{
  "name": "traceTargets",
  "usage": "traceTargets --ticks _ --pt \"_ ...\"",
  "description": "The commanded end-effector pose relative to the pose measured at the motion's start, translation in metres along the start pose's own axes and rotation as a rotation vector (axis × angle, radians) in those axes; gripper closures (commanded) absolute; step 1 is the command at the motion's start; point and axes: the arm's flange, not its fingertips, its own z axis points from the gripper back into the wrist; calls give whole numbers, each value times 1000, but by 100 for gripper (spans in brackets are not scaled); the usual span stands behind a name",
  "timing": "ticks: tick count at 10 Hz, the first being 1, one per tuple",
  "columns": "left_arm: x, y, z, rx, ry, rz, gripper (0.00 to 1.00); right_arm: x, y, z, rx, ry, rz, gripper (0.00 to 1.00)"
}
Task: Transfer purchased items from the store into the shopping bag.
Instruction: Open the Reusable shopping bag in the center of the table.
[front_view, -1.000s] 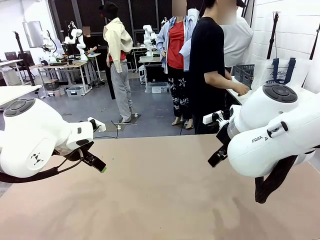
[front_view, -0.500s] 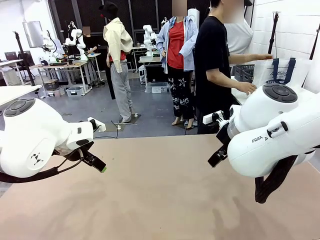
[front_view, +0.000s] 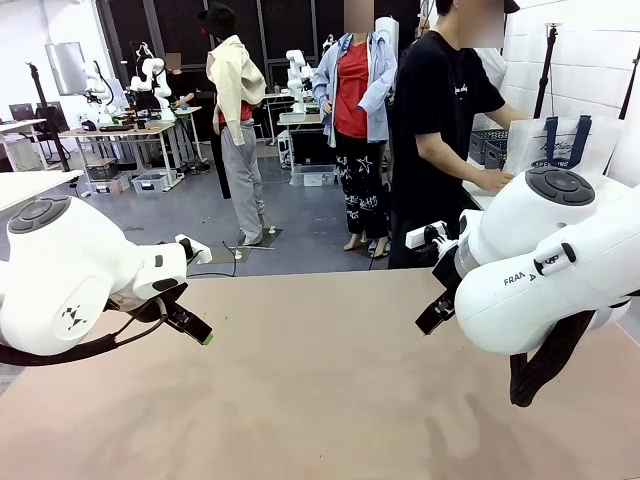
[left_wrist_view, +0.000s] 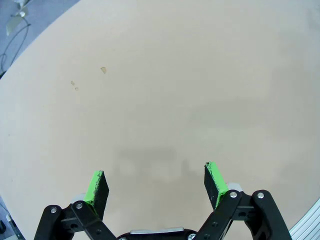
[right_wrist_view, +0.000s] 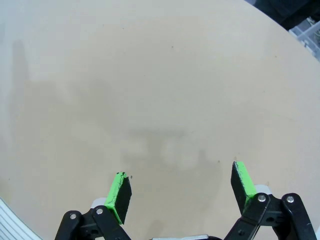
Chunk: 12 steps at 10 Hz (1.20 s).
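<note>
Translucent shopping bag (front_view: 530, 150), upright, handles up, base behind right arm (front_view: 560, 270); left gripper (left_wrist_view: 154, 172), right gripper (right_wrist_view: 180, 172) wide, empty.

White rounded arms (front_view: 60, 280), grey-capped joints (front_view: 38, 212), black left gripper (left_wrist_view: 155, 172) with green, seemingly scuffed pads (left_wrist_view: 215, 180).

My desk (front_view: 320, 390) is matt tan. Past it at twelve o'clock runs a grey floor (front_view: 300, 230). At ten o'clock stand tables (front_view: 120, 130) with bins (front_view: 150, 182) beneath; at two o'clock a white brick wall (front_view: 590, 60); far back, a dark wall (front_view: 270, 30).
</note>
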Motion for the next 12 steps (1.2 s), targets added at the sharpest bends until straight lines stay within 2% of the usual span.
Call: traceTargets --ticks 1,12 --pt "0 1 0 0 0 2 0 0 0 0 0 0 -1 0" --pt "0 1 0 0 0 2 0 0 0 0 0 0 -1 0"
